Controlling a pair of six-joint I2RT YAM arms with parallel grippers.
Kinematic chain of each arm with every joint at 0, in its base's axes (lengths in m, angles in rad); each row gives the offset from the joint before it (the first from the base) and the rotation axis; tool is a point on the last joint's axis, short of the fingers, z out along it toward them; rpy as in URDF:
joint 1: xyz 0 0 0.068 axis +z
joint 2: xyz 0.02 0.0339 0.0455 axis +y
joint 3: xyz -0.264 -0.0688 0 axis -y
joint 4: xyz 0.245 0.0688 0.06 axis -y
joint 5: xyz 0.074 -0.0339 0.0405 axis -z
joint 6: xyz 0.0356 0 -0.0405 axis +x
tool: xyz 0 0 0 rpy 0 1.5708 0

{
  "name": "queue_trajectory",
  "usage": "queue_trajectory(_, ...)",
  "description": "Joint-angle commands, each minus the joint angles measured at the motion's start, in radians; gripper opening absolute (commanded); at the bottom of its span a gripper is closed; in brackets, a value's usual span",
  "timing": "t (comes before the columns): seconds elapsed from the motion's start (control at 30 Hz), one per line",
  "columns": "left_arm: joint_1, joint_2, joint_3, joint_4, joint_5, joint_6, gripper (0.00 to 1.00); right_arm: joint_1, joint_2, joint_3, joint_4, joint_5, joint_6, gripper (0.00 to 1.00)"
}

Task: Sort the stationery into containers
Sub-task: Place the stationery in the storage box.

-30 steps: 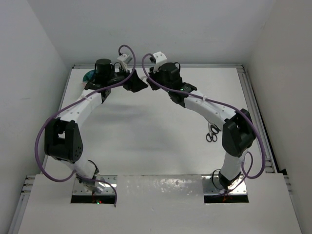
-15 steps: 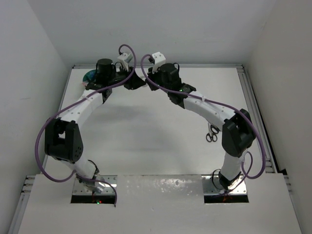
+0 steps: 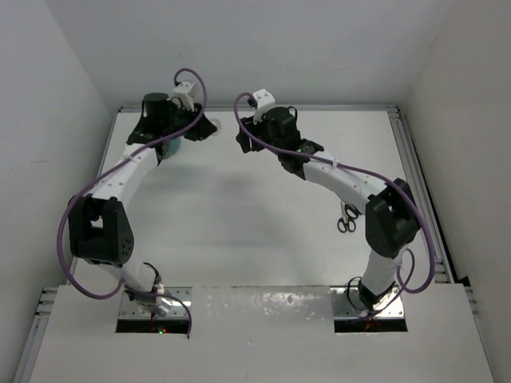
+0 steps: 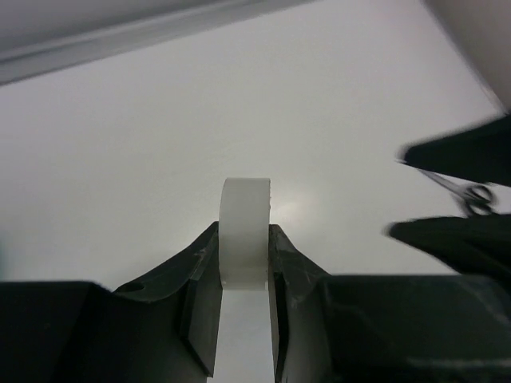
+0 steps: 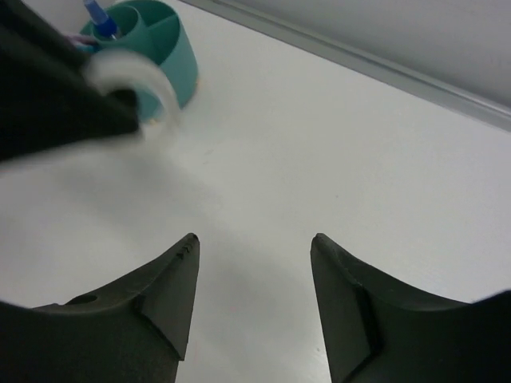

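**End effector state**

1. The left end effector was closed to a narrow gap on the white tape roll. Both fingers pressed against the flat sides of the roll, which stood on edge between them and projected beyond the fingertips.
2. The right end effector stood wide. Nothing lay between its fingers; only bare bench showed in the gap.

**Position of the arms**

1. In the top view both arms reached to the far part of the bench, the left arm toward the far left corner.
2. The two end effectors faced each other, near but apart.

**Location of the task items**

1. The teal tub stood at the far left of the bench, partly covered by the left arm in the top view.
2. In the right wrist view the tape roll appeared blurred, just in front of the tub wall and outside the tub. Whether the roll touched the tub or the bench could not be determined.
3. A blue pen stood upright in one compartment of the tub; which compartment could not be determined.
4. The scissors lay on the bench beside the right arm's elbow, well apart from the tub.
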Motion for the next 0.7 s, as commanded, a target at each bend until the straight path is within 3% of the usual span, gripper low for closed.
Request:
queue_trajectory(0.0, 0.092, -0.017, 0.098, -0.051, -0.243, 0.100, 0.00, -0.032, -0.076, -0.048, 0.003, 0.026, 0.017, 0.58)
queue_trajectory(0.2, 0.136, 0.092, 0.177, 0.039, -0.452, 0.205, 0.00, -0.069, -0.085, -0.081, 0.002, 0.033, 0.043, 0.59)
queue_trajectory(0.5, 0.123, 0.375, 0.390, 0.000, -0.667, 0.137, 0.00, -0.077, -0.062, -0.078, -0.050, 0.060, 0.025, 0.59)
queue_trajectory(0.67, 0.110, 0.409, 0.375, 0.018, -0.762, 0.105, 0.00, -0.086, -0.068, -0.095, -0.052, 0.069, 0.031, 0.59)
